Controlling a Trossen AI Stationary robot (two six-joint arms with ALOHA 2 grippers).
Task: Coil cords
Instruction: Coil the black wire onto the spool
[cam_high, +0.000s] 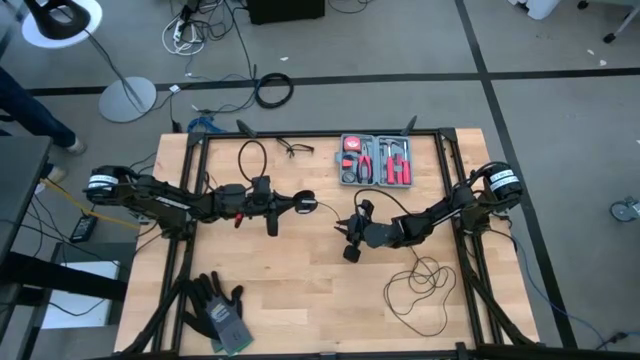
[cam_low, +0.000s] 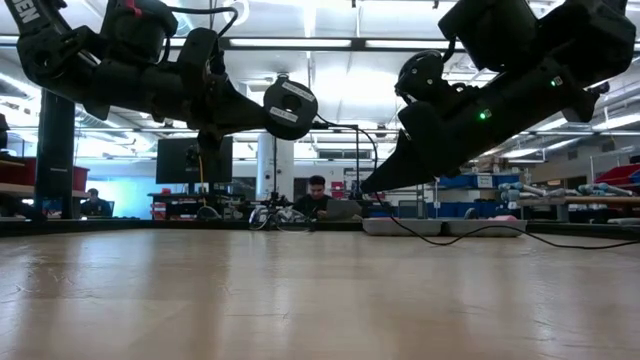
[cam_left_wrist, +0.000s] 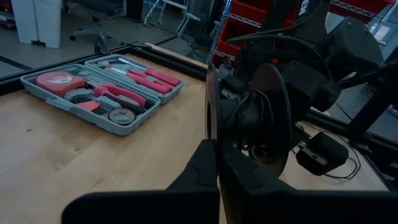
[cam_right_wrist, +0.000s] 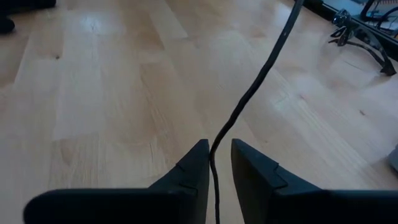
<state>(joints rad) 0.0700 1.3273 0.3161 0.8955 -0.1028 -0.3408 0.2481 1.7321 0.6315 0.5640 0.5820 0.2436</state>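
The thin black cable ends in a round black puck (cam_high: 305, 203), which is held above the table at the middle. My left gripper (cam_high: 292, 203) is shut on the puck, which also shows in the low view (cam_low: 290, 108). My right gripper (cam_high: 350, 238) is just to the right of it and a little nearer. It is part open around the cable (cam_right_wrist: 249, 93) a short way from the puck. Past my right gripper the rest of the cable lies in loose loops (cam_high: 420, 280) on the table's near right part. My left gripper pinches the puck by its near rim (cam_left_wrist: 216, 138) between its two fingers, coming level from the table's left. The puck is lifted clear of the table, and the cable leaves it toward my right gripper. My right gripper has the thin cable (cam_right_wrist: 216, 152) between its two fingertips, a single strand running along the fingers. The fingers slant down toward the table's left. The cable runs on from the tips toward the puck, clear of the table.
A grey tool case (cam_high: 375, 160) with red tools lies at the far middle. A small glasses-like wire item (cam_high: 295, 148) lies at the far left. Dark gloves (cam_high: 215, 310) lie at the near left.
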